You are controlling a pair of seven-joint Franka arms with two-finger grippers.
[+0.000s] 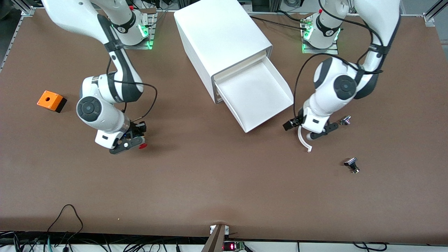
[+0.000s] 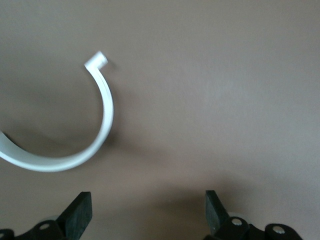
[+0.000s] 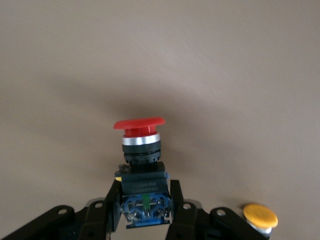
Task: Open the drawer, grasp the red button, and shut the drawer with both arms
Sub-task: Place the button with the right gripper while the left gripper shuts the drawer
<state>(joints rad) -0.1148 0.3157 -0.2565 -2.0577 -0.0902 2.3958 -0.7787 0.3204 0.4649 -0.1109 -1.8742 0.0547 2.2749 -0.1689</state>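
White cabinet [image 1: 220,38]: front view, at the table's [image 1: 210,182] robot-base edge, midway between the bases.
Drawer [image 1: 257,96]: pulled out toward the front camera; nothing visible inside it.
Orange box [image 1: 51,101]: near the right arm's end of the table.
Two small metal parts [image 1: 351,165]: toward the left arm's end, well apart from the drawer.
Open room: broad bare brown top along the camera-side edge.
Left wrist view: left gripper [image 2: 149,212] spread, nothing between the fingers, over bare table beside a curved white strip [image 2: 95,135].
Right wrist view: right gripper [image 3: 145,202] pinching the button [image 3: 141,165] by its black-and-blue body, red cap outward, over the table; yellow-capped button [image 3: 260,216] beside the gripper.
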